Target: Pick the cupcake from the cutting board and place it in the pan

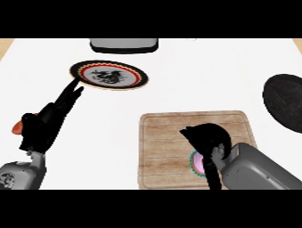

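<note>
So the cupcake (pixel 197 163) is being mostly hidden right now by the right hand (pixel 208 138), which is being held over it on the cutting board (pixel 173 133), toward the board's near right part. Only a sliver of the pink and teal wrapper edge is being shown at the hand's left side, and the fingers are being held out above and past it, not yet closed around it, so it's not being grasped yet, though whether it's being lifted off the wood at all can't really be told. The pan (pixel 291 102) is being seen at the right edge of the counter (pixel 199 75), dark and round, well apart from the board and partly cut off by the view's edge. Over on the left, the left hand (pixel 48 120) is being held open with fingers straight, fingertips being pointed up toward the patterned plate (pixel 108 75) and just touching or nearly touching its near-left rim. Something small and orange (pixel 15 128) is being partly covered behind that hand. A grey box-like object (pixel 124 44) is being shown at the counter's far edge.
</note>
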You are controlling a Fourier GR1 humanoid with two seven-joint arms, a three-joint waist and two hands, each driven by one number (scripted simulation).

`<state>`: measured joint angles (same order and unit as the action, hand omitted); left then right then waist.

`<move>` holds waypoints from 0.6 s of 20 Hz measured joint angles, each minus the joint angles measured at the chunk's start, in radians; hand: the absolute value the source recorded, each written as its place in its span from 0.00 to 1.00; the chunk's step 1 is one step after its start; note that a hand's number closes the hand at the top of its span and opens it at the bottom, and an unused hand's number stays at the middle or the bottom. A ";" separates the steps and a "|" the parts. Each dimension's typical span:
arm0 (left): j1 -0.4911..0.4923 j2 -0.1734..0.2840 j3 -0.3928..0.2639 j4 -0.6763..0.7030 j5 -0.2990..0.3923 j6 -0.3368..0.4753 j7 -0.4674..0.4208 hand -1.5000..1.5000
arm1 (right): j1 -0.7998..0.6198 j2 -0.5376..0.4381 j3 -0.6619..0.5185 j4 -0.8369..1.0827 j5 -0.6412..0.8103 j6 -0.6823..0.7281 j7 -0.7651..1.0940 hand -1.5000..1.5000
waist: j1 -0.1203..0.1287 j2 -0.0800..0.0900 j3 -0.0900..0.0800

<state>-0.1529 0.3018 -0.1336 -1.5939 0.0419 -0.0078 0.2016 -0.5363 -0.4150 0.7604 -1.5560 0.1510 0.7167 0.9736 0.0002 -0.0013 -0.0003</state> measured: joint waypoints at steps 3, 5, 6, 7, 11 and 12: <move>0.002 -0.017 0.002 -0.001 -0.018 0.001 -0.003 0.50 | 0.014 0.030 -0.017 0.027 0.028 0.027 -0.030 1.00 | 0.001 0.000 0.000; 0.001 -0.021 0.010 0.015 -0.020 -0.011 -0.016 0.50 | 0.013 0.028 -0.022 0.041 0.050 0.062 -0.073 1.00 | 0.003 -0.001 0.000; -0.002 -0.026 0.009 0.020 -0.030 -0.007 -0.022 0.50 | 0.013 0.038 -0.019 0.043 0.059 0.069 -0.075 1.00 | 0.002 -0.002 -0.001; 0.017 -0.033 0.006 0.013 -0.035 -0.004 -0.030 0.50 | 0.021 0.034 -0.019 0.038 0.066 0.083 -0.089 1.00 | 0.003 -0.003 -0.001; 0.024 -0.030 0.024 -0.012 -0.029 -0.028 -0.009 0.50 | 0.053 0.053 -0.025 0.042 0.128 0.104 -0.118 1.00 | 0.003 -0.007 -0.004; 0.023 -0.027 0.033 -0.013 -0.027 -0.037 -0.007 0.50 | 0.062 0.055 -0.038 0.031 0.133 0.113 -0.122 1.00 | 0.002 -0.007 -0.004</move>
<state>-0.1297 0.2752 -0.1004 -1.6074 0.0151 -0.0452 0.1942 -0.4738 -0.3597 0.7229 -1.5248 0.2842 0.8296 0.8519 0.0025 -0.0083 -0.0040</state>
